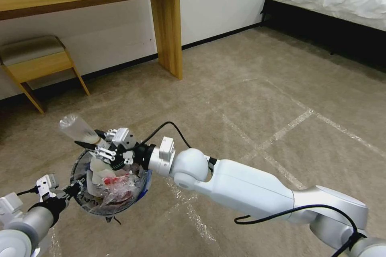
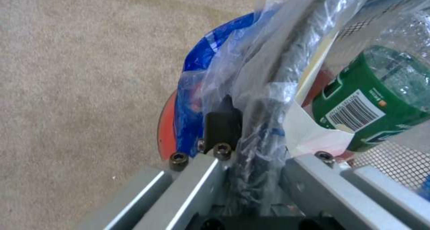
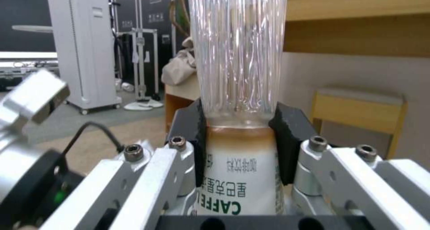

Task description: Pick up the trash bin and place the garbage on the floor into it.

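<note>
My right hand (image 1: 95,145) is clamped on a clear bottle (image 1: 78,129) — black pads (image 3: 287,136) squeeze it just above its white label, and it sticks out toward ten o'clock, over the far rim of the trash bin (image 1: 82,198). My left hand (image 1: 72,190) grips that bin's rim at nine o'clock, its fingers (image 2: 221,127) pinching the crinkly liner (image 2: 268,48) — the bin is up off the carpet. Inside lie a green-labelled bottle (image 2: 372,99), white paper and red wrappers (image 1: 116,181). A wooden stool (image 1: 34,62) stands at eleven o'clock.
</note>
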You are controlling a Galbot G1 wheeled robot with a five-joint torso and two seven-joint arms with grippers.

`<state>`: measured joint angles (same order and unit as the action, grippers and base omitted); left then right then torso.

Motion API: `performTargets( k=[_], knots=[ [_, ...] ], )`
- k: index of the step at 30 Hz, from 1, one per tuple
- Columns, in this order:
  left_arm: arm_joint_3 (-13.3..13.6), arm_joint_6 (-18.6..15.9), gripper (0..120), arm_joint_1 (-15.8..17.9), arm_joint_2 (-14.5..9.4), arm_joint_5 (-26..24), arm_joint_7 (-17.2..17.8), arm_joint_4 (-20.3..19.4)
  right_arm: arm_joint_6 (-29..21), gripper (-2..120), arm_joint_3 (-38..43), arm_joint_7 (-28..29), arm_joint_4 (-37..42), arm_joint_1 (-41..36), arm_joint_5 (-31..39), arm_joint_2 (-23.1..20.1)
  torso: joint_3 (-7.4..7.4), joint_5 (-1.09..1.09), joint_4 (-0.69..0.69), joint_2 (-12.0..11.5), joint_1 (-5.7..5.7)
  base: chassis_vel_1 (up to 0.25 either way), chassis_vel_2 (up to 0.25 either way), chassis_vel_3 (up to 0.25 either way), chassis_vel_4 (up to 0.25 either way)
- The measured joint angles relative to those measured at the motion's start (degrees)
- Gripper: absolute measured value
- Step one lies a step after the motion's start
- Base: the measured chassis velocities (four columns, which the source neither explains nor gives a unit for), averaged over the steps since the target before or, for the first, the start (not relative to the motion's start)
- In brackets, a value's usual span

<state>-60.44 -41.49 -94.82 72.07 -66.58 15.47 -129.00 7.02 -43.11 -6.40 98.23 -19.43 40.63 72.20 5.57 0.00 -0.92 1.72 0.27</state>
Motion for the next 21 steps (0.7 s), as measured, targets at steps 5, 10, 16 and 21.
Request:
performTargets(
  k=[5, 10, 16, 21],
  knots=[
    [-0.2, 0.0, 0, -0.2, 0.0, -0.1, 0.2, -0.3, 0.2, 28, -0.9, 0.5, -0.4, -1.7, -0.9, 0.1, 0.0, 0.01, 0.0, 0.0, 0.0, 0.0, 0.0, 0.0, 0.0],
    [-0.2, 0.0, 0, -0.4, 0.2, -0.1, 0.2, -0.3, 1.0, 28, -1.3, 0.2, -1.9, -2.1, -1.5, 0.1, 0.0, 0.0, 0.0, 0.0, 0.0, 0.0, 0.0, 0.0, 0.0],
    [-0.2, 0.0, 0, -0.3, 0.3, -0.1, 0.2, -0.5, 2.0, 28, -2.0, 0.0, -3.9, -2.9, -1.9, 0.5, 0.0, 0.01, 0.0, 0.0, 0.0, 0.0, 0.0, 0.0, 0.0],
    [-0.3, 0.0, 0, -0.4, 0.3, -0.2, 0.2, -0.5, 2.8, 28, -2.2, -0.2, -5.7, -3.3, -2.3, 1.1, 0.0, 0.0, 0.0, 0.0, 0.0, 0.0, 0.0, 0.0, 0.0]
  ],
)
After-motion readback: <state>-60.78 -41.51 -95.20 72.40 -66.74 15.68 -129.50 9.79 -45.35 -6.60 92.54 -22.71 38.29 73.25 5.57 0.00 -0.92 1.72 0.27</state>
